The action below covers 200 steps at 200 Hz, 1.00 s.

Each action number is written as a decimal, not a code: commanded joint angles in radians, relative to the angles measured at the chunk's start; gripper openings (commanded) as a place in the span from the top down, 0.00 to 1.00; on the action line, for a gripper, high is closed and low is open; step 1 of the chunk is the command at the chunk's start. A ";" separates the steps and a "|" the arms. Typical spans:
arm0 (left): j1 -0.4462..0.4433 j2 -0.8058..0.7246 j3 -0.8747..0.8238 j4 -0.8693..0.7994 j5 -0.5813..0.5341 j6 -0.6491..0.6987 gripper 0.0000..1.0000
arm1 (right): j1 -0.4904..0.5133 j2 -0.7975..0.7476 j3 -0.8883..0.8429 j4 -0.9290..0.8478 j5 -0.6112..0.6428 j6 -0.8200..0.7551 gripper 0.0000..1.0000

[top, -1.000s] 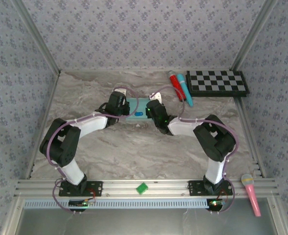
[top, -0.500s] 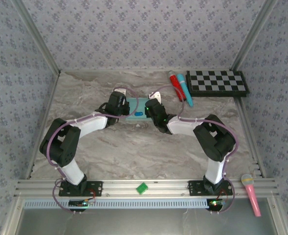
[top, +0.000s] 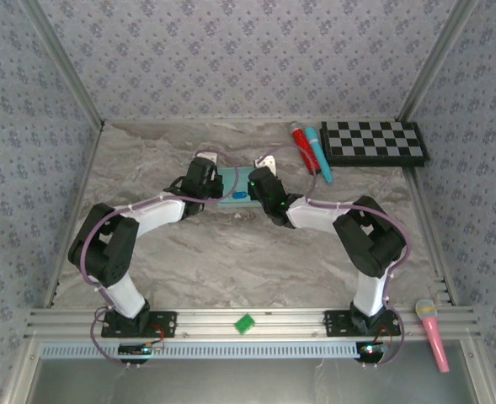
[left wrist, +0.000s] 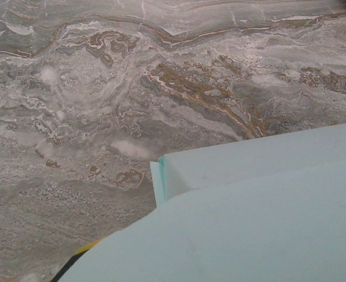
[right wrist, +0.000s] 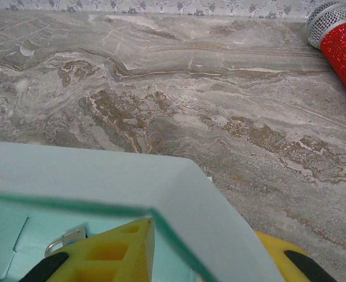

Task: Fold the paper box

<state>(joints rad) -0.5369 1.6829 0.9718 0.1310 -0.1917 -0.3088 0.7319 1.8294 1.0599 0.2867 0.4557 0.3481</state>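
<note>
Two tools at paper box edges; bare tabletop beyond.

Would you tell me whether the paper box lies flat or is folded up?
Partly folded: the paper box shows raised walls meeting at a creased corner.
</note>
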 commanded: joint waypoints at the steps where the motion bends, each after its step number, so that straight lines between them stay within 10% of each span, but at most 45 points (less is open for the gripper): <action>1: -0.009 -0.016 0.019 -0.021 0.018 -0.010 0.87 | 0.014 0.020 0.037 -0.013 -0.032 0.027 0.74; 200: -0.009 -0.051 -0.084 0.009 0.014 -0.042 0.90 | 0.042 0.029 -0.054 0.014 -0.005 0.080 0.79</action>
<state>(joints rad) -0.5369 1.6619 0.9092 0.1551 -0.2024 -0.3283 0.7601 1.8526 1.0286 0.2958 0.4454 0.4046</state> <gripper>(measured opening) 0.096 0.211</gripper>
